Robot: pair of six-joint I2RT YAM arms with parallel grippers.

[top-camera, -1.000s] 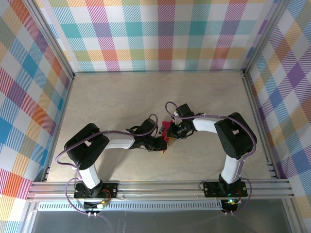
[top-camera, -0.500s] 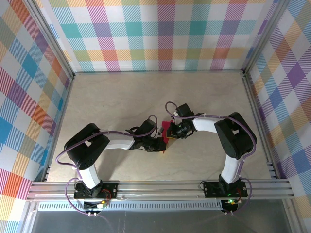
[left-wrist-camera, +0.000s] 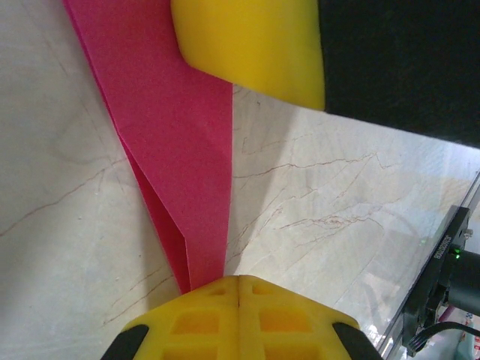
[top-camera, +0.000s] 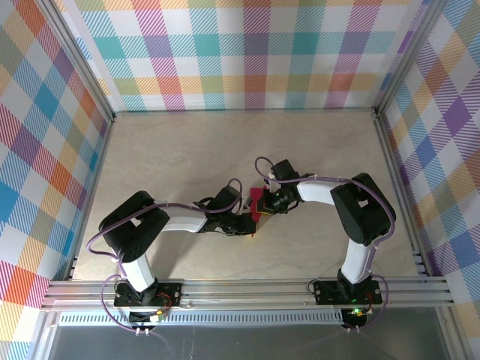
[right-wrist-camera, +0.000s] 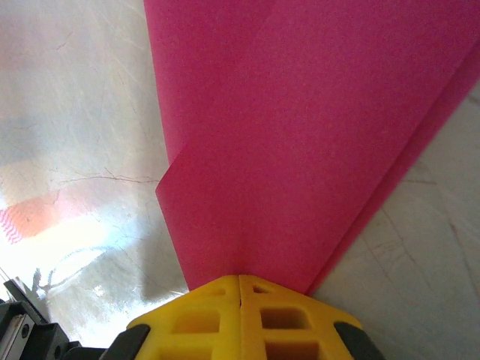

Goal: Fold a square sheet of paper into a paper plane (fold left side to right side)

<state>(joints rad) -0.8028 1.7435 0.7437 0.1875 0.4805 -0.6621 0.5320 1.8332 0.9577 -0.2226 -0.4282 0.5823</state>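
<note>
We find the folded magenta-pink paper dart (top-camera: 257, 204) lying mid-table on the pale table (top-camera: 187, 150), left yellow fingers (left-wrist-camera: 214, 294) at its near tip, right yellow fingers (right-wrist-camera: 214, 291) at its far side.

left forearm (top-camera: 184, 223) sunk slightly toward the near edge, left gripper (top-camera: 250, 225) eased a little rightward with it, pink lower tip of the paper plane (top-camera: 259, 204) now less exposed beneath that gripper, shifts all very small

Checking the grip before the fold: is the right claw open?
No, the right claw is shut, yellow tips together against the pink paper.
</note>
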